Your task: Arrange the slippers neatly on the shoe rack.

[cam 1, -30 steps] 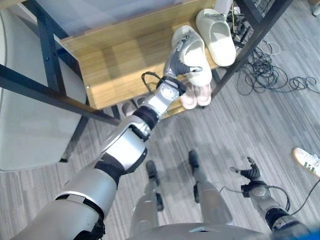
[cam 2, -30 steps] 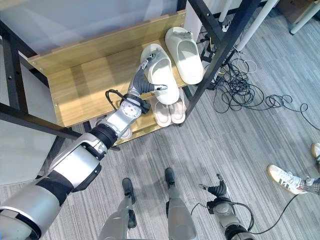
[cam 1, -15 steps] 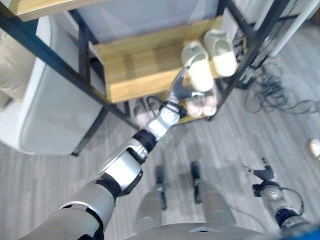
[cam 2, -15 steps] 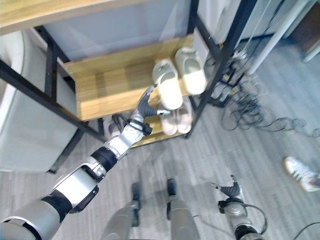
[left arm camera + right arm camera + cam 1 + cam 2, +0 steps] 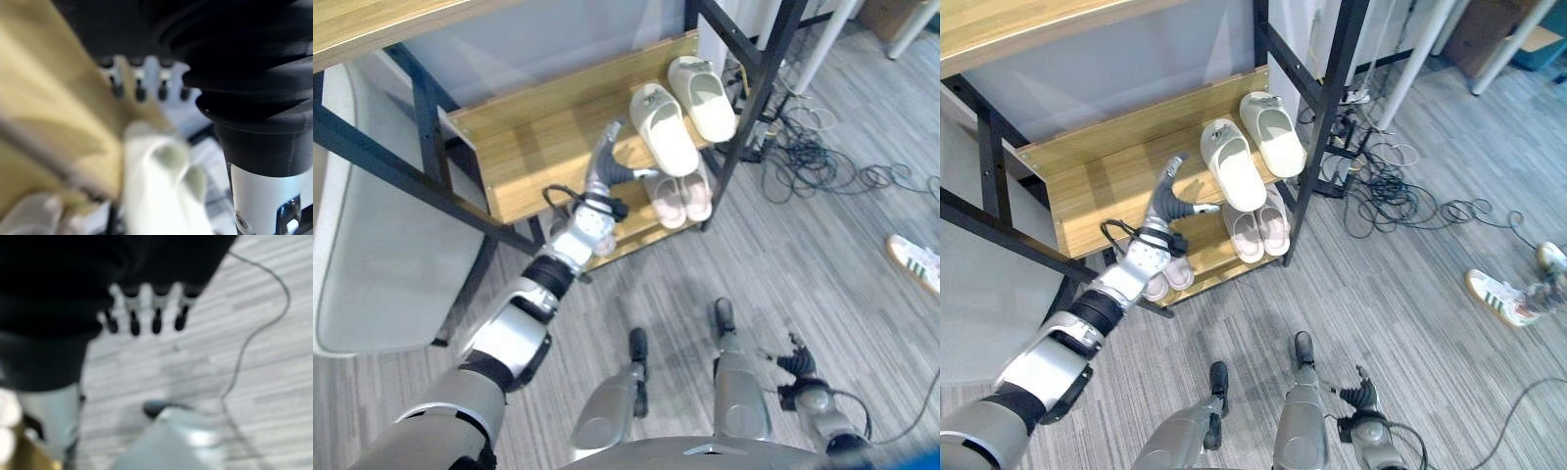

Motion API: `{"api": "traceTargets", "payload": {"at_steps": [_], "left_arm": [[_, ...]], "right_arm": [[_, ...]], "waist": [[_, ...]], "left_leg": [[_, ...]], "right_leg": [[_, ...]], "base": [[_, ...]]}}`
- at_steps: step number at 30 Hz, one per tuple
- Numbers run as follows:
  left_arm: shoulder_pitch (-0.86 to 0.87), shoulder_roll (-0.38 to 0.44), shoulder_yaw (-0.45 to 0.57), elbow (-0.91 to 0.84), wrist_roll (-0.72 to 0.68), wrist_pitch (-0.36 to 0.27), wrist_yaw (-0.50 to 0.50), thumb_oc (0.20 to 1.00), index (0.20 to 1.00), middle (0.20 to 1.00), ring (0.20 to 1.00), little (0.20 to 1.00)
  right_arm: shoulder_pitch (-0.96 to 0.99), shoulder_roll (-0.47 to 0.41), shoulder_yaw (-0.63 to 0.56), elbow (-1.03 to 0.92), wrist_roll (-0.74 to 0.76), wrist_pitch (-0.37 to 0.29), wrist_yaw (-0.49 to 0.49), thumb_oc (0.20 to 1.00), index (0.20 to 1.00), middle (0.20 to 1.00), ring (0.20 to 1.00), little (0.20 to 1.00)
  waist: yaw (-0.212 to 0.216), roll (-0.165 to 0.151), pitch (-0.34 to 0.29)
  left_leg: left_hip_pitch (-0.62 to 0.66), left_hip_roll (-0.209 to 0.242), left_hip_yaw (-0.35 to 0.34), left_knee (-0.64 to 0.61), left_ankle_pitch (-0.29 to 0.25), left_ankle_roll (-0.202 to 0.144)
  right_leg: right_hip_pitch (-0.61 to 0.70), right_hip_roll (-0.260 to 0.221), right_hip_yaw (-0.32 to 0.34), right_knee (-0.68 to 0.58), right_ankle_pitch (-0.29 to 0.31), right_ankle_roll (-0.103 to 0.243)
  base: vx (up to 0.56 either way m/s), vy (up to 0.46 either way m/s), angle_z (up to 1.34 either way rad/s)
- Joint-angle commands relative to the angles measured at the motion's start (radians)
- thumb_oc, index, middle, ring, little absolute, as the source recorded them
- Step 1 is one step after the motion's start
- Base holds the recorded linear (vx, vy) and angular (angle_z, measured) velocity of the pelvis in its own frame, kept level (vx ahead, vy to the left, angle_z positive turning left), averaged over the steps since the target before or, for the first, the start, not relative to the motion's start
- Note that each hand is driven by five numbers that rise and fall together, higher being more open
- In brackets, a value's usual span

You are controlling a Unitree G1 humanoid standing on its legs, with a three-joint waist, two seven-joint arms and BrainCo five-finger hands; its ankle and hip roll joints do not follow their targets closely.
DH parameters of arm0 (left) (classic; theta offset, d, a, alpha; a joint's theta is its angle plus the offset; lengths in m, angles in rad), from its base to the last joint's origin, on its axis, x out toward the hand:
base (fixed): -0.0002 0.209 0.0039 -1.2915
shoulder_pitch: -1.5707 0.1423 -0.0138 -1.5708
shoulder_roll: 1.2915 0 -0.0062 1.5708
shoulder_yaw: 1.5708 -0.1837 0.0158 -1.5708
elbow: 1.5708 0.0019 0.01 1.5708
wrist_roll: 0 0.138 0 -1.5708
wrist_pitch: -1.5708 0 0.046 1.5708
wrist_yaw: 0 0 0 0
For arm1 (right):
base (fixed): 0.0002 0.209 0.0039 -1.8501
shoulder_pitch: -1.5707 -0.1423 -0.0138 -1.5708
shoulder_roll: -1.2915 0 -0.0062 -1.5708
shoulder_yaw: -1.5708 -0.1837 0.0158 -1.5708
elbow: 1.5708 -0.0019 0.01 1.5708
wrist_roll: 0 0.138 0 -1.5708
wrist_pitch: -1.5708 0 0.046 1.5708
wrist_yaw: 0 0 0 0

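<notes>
The left hand (image 5: 605,166) hangs over the wooden shelf (image 5: 529,147) with its fingers (image 5: 139,88) straight and released, grasping nothing. Just past the fingertips, two cream slippers (image 5: 664,127) lie side by side on the shelf, the nearer one close to the thumb but apart from it. A pink pair (image 5: 677,196) sits on the lower shelf below. The right hand (image 5: 793,362) hangs low over the floor (image 5: 822,245), fingers (image 5: 146,308) relaxed and holding nothing.
</notes>
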Motion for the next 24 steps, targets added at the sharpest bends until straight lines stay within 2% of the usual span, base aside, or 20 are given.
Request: {"api": "traceTargets", "payload": {"at_steps": [1,10,15,19,24], "left_arm": [[-0.047,0.013,0.060,-0.028,0.004,-0.049,-0.002,1.000,1.000,1.000,1.000,1.000],[-0.096,0.022,0.052,0.015,0.011,-0.029,0.025,1.000,1.000,1.000,1.000,1.000],[-0.191,0.061,0.027,0.004,0.160,0.006,0.127,1.000,1.000,1.000,1.000,1.000],[-0.246,0.081,0.021,0.008,0.226,0.025,0.191,1.000,1.000,1.000,1.000,1.000],[-0.266,0.086,0.019,0.017,0.248,0.032,0.213,1.000,1.000,1.000,1.000,1.000]], "right_arm": [[-0.033,-0.065,-0.008,-0.037,-0.015,-0.022,-0.012,1.000,1.000,1.000,1.000,1.000],[-0.052,-0.083,0.011,-0.059,-0.030,-0.028,-0.036,1.000,1.000,1.000,1.000,1.000],[-0.090,-0.171,0.051,-0.139,-0.168,-0.012,-0.094,1.000,1.000,1.000,1.000,1.000],[-0.148,-0.226,0.058,-0.160,-0.225,-0.006,-0.135,1.000,1.000,1.000,1.000,1.000],[-0.158,-0.229,0.059,-0.159,-0.223,-0.009,-0.140,1.000,1.000,1.000,1.000,1.000]], "waist": [[0.004,0.040,-0.021],[0.017,0.026,-0.009],[0.022,0.008,0.016],[0.021,-0.008,0.039],[0.020,-0.011,0.050]], "left_leg": [[-0.076,0.076,-0.015,0.094,-0.099,-0.057],[-0.117,0.097,-0.058,0.080,-0.081,-0.072],[-0.148,0.097,-0.067,0.081,-0.078,-0.075],[-0.174,0.096,-0.071,0.086,-0.072,-0.077],[-0.187,0.095,-0.071,0.088,-0.071,-0.076]], "right_leg": [[0.006,0.051,-0.058,0.019,-0.066,-0.007],[-0.002,0.069,-0.102,0.007,-0.081,-0.017],[-0.030,0.068,-0.105,0.022,-0.088,-0.021],[-0.045,0.067,-0.104,0.013,-0.079,-0.018],[-0.059,0.067,-0.101,0.013,-0.075,-0.019]], "base": [[0.05,-0.148,0.23],[0.02,-0.064,0.02],[0.01,-0.015,0.10],[-0.01,-0.002,-0.01],[-0.01,0.007,0.03]]}}
